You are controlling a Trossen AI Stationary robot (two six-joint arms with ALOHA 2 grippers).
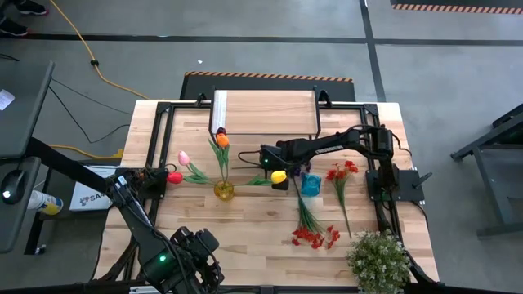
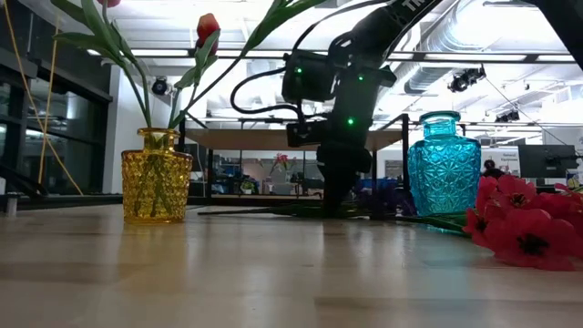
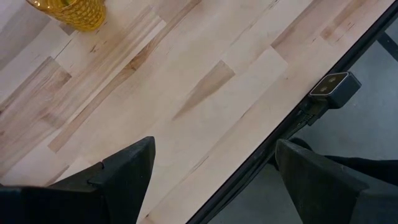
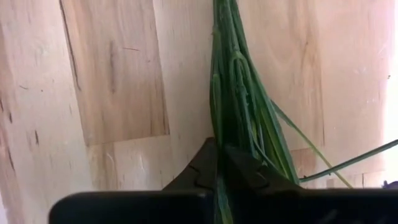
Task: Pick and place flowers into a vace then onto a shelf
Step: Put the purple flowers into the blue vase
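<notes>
Right pincer point(image 4: 222, 163) clamped on green flower stems point(image 4: 239, 93); left pincer point(image 3: 211, 180) wide apart above tabletop point(image 3: 205, 81).

My right arm reaches across the table, its right gripper point(image 4: 225, 171) lowered to the tabletop with fingers pinched together. My left arm waits at the table's near edge, left gripper point(image 3: 211, 168) spread wide.

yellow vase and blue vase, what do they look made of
Yellow vase: looks like clear amber-tinted glass, possibly plastic; the stems show through it and its surface is cut in small facets. Blue vase: the same look in turquoise, translucent and glossy, with a raised diamond pattern catching light.
</notes>
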